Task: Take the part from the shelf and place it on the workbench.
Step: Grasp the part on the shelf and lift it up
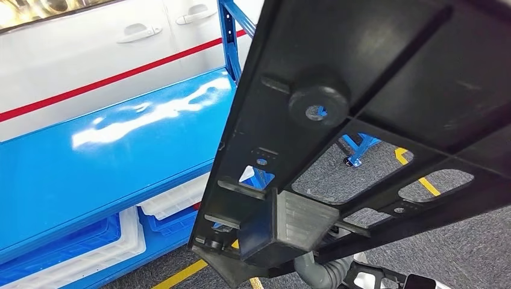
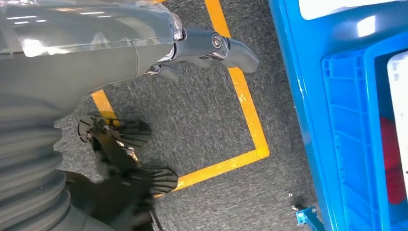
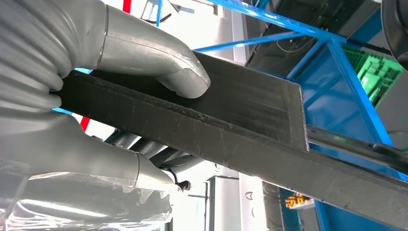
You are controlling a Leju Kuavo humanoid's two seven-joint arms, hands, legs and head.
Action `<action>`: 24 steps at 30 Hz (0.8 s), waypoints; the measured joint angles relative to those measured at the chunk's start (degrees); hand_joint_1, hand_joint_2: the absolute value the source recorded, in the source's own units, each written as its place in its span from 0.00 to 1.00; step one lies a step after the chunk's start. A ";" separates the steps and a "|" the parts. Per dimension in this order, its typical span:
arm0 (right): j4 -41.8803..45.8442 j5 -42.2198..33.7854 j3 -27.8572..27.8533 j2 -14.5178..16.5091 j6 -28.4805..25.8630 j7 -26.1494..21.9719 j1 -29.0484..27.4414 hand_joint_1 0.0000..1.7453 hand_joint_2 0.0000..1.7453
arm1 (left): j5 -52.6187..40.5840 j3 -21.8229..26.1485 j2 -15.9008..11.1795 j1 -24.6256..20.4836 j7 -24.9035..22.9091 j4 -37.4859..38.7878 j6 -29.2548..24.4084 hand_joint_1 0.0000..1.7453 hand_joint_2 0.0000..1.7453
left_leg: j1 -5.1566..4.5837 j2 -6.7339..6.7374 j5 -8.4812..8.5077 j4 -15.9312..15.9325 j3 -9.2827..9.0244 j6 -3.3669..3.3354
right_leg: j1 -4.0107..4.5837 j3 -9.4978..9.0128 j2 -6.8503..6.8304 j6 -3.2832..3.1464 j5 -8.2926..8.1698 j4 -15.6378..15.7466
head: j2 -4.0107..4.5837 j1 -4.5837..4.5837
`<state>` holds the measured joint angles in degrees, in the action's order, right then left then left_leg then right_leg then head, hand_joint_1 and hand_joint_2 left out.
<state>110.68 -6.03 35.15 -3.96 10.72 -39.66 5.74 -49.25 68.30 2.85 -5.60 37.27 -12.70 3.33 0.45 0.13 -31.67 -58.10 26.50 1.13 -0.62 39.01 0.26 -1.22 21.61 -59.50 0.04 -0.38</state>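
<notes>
The part (image 1: 373, 90) is a large black plastic panel with ribs, cut-outs and a round boss. It is lifted off the shelf and tilted close in front of my head, covering the right half of the head view. My right hand (image 3: 139, 57) grips its edge (image 3: 250, 130), thumb on one face and fingers on the other. In the head view just the grey wrist cover (image 1: 319, 271) of that arm shows under the panel. My left hand (image 2: 211, 48) hangs over the carpet with nothing in it.
The blue shelf board (image 1: 108, 156) lies bare at left, with a white car door (image 1: 90, 54) behind it. Blue and white bins (image 1: 90, 241) sit on the level below. Yellow tape (image 2: 245, 106) marks the grey carpet beside the shelf's blue frame (image 2: 298, 96).
</notes>
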 joint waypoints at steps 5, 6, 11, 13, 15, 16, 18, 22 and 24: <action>0.02 -0.11 0.00 0.00 -0.01 -0.01 0.20 0.98 1.00 | 0.03 0.01 -0.07 0.10 0.10 0.00 -0.16 0.00 1.00 | -0.42 0.29 2.57 1.46 0.77 -1.89 | -0.26 0.71 0.01 1.61 -0.27 -0.28 | 0.00 0.03; 0.02 -0.13 0.00 0.00 -0.06 -0.01 0.21 0.98 1.00 | 0.03 0.01 -0.06 0.08 0.10 0.00 -0.18 0.00 1.00 | -0.33 0.49 3.35 1.60 1.43 -2.29 | -0.27 1.46 0.01 1.75 1.96 -2.02 | 0.00 0.05; -0.03 -0.16 0.00 -0.02 -0.38 -0.01 0.23 0.98 1.00 | 0.03 0.02 -0.08 0.07 0.10 0.00 -0.22 0.00 1.00 | -0.67 0.92 6.41 1.12 5.78 -2.76 | -0.29 2.81 -0.06 2.09 10.40 -15.53 | 0.01 0.10; -0.05 -0.17 0.00 -0.02 -0.45 0.00 0.25 0.98 1.00 | 0.02 0.02 -0.08 0.08 0.10 0.00 -0.25 0.00 1.00 | -0.74 0.95 7.31 0.52 7.55 -2.51 | -0.28 -2.04 -0.16 1.83 7.88 -11.05 | 0.00 0.10; -0.04 -0.19 0.00 -0.02 -0.49 0.00 0.34 0.98 1.00 | 0.02 0.01 -0.08 0.12 0.11 0.00 -0.33 0.00 1.00 | -0.86 0.92 7.91 -0.19 8.76 -2.06 | -0.01 -7.93 -0.30 1.38 7.87 -3.24 | 0.00 0.06; -0.03 -0.20 0.00 -0.03 -0.50 -0.01 0.38 0.98 1.00 | 0.03 0.01 -0.08 0.14 0.12 0.00 -0.41 0.00 1.00 | -0.88 0.91 8.20 -0.42 9.00 -1.77 | 0.16 -9.56 -0.31 1.13 8.37 -0.73 | 0.00 0.07; -0.03 -0.29 0.00 -0.05 -0.56 -0.02 0.43 0.98 1.00 | 0.03 0.02 -0.08 0.18 0.15 0.00 -0.58 0.00 1.00 | -0.80 0.92 8.96 -0.45 9.17 -1.08 | 0.42 -9.86 -0.23 0.48 8.40 0.61 | 0.00 0.07; -0.04 -0.55 0.00 -0.02 -0.54 -0.02 0.51 0.98 1.00 | 0.02 0.01 -0.18 0.30 0.17 0.00 -0.75 0.00 1.00 | -0.32 0.38 3.40 -5.33 11.19 0.13 | 0.18 -7.88 -0.52 -1.14 6.03 1.20 | 0.00 0.05; -0.05 -0.60 0.00 -0.02 -0.50 -0.02 0.48 0.98 1.00 | 0.04 0.00 -0.16 0.31 0.17 0.00 -0.75 0.00 1.00 | -0.13 0.33 -1.66 -12.42 12.84 0.54 | 0.30 -6.13 -0.49 -1.36 4.72 1.13 | 0.00 0.02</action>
<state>110.63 -6.63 35.15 -3.97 10.22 -39.68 6.21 -49.21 68.30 2.69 -5.29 37.44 -12.70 2.58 0.31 0.46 -33.33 -70.52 39.34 1.67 -0.32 32.89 -0.23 -2.59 26.33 -58.37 0.04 -0.36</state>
